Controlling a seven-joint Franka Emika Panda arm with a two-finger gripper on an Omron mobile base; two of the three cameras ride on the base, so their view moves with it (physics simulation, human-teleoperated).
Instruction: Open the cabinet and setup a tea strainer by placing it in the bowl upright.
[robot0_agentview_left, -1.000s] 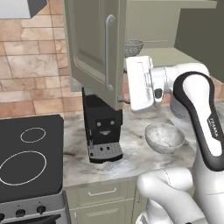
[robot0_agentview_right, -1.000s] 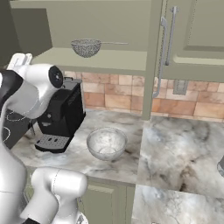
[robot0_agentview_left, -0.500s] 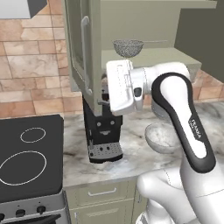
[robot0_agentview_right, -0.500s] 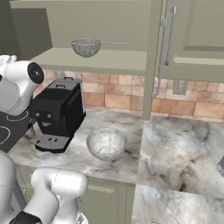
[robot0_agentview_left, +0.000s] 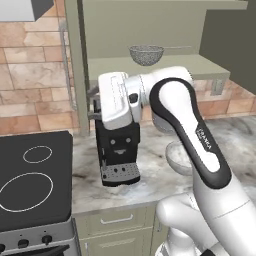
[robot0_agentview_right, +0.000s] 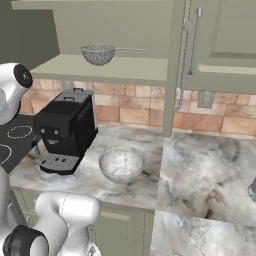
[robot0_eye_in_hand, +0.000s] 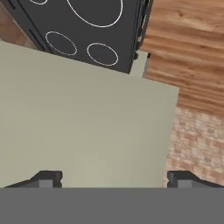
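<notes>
From the left base view, my gripper (robot0_agentview_left: 92, 107) sits at the end of my forearm, against the edge of the swung-open cabinet door (robot0_agentview_left: 75, 60) and above the black coffee machine (robot0_agentview_left: 118, 150); the tea strainer (robot0_agentview_left: 146, 54) rests on the cabinet's far shelf, its thin wire handle running right; I judge it light, stiff and springy in the mesh, best pinched at the rim or handle.

Over in the right base view, the strainer's grey mesh basket (robot0_agentview_right: 98, 54) stands on the shelf of the cabinet (robot0_agentview_right: 107, 70); the bowl (robot0_agentview_right: 121, 164) sits below on the marbled counter (robot0_agentview_right: 200, 170), smooth, probably slippery.

Along the hand view, my fingertips (robot0_eye_in_hand: 46, 178) are spread wide and grip nothing; a flat sage panel (robot0_eye_in_hand: 83, 127) lies before them, with the black stovetop (robot0_eye_in_hand: 83, 26) beyond.
</notes>
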